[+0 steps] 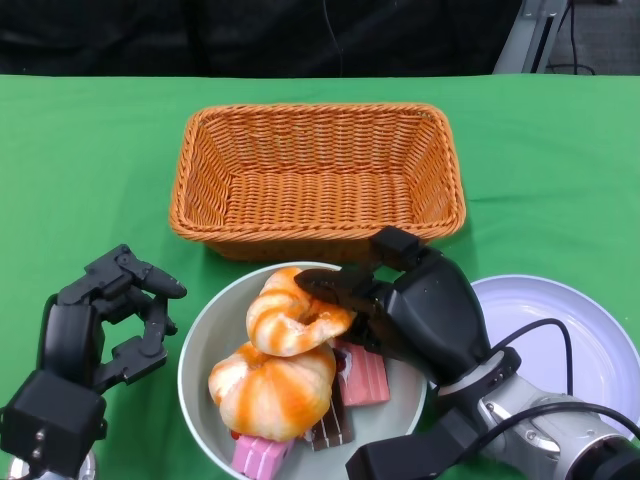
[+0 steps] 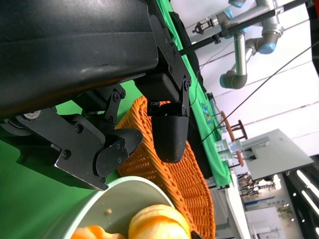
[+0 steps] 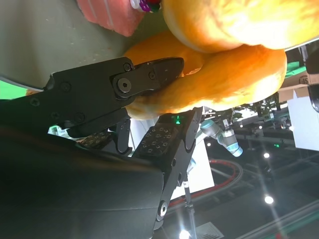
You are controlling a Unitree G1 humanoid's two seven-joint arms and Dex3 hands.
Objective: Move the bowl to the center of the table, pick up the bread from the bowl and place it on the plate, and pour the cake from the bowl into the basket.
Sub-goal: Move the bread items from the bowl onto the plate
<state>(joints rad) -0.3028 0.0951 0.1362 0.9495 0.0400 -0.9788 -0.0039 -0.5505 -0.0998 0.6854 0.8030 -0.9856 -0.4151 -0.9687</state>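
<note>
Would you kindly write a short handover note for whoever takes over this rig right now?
Right hand: pinching the upper orange-glazed bread roll inside the pale green bowl.
Left hand: nearly closed, beside the bowl, holding nothing.
Bowl sits in front of the orange wicker basket, with a second roll and pink cake slices inside.
White plate: nothing on its visible part.
Left: bread to plate, cake into basket.

Two breads (image 1: 285,345), several cake pieces (image 1: 345,395), one bowl (image 1: 200,385), one basket (image 1: 315,180), one plate (image 1: 580,340).
</note>
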